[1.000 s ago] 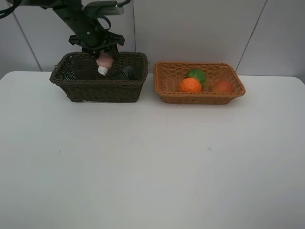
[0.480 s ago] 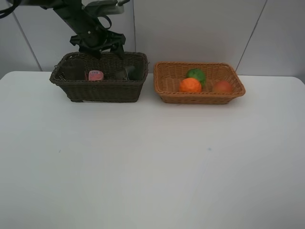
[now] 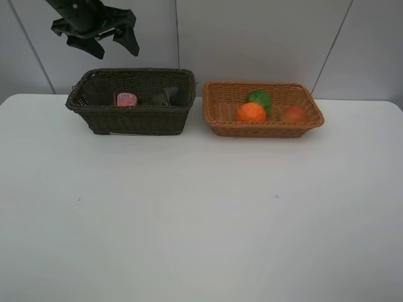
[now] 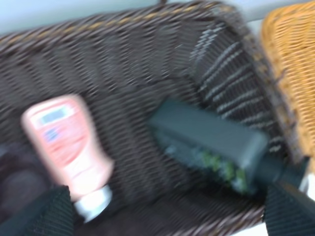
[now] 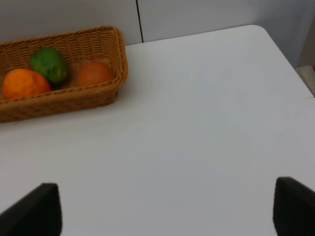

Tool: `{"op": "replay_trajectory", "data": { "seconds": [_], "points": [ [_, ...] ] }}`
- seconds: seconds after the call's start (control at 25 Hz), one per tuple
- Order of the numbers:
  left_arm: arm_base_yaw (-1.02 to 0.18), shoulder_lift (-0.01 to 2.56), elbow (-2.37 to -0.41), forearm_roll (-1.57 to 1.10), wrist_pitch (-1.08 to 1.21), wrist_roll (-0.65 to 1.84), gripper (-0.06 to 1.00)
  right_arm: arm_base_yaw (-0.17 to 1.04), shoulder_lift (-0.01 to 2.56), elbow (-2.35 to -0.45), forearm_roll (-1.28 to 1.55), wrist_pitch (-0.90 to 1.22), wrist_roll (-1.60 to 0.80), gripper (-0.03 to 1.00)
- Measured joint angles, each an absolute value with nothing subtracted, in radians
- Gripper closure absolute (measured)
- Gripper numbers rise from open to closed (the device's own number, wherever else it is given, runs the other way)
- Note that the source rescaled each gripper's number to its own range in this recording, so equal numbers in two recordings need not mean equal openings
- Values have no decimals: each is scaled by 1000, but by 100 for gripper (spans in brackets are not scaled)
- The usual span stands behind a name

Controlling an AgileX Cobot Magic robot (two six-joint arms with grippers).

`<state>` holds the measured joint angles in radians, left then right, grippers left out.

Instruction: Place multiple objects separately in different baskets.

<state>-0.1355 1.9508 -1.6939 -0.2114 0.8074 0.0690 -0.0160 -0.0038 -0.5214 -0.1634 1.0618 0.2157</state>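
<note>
My left gripper (image 3: pixel 108 44) is open and empty, high above the back left of the dark brown basket (image 3: pixel 132 121). In that basket lie the pink white-capped bottle (image 3: pixel 126 99), the dark grey bottle (image 3: pixel 165 97) and the nearly black cup (image 3: pixel 97 92). The left wrist view shows the pink bottle (image 4: pixel 66 142) and the grey bottle (image 4: pixel 211 142) lying apart on the basket floor (image 4: pixel 123 64). The light tan basket (image 3: pixel 264 129) holds the orange (image 3: pixel 251 112), the green fruit (image 3: pixel 259 99) and the red-orange fruit (image 3: pixel 293 114). My right gripper (image 5: pixel 165 209) is open over bare table, out of the high view.
The two baskets stand side by side at the back of the white table (image 3: pixel 201 214), close to the grey wall. The right wrist view shows the tan basket (image 5: pixel 64 98) and the table's far right corner (image 5: pixel 261 29).
The left gripper let go of the pink bottle, which now lies in the dark basket. The gripper then rose and moved left, clear of the basket.
</note>
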Motion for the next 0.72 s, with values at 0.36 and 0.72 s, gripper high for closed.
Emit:
{"op": "replay_trajectory", "data": {
  "seconds": [0.36,0.72],
  "points": [
    [101,1444,-1230,-160,799,85,-6,-16,-4,-521,-163,1062,216,10],
    [113,876,-883,-172,845,89,-6,-16,-4,-521,-163,1062,216,10]
  ]
}}
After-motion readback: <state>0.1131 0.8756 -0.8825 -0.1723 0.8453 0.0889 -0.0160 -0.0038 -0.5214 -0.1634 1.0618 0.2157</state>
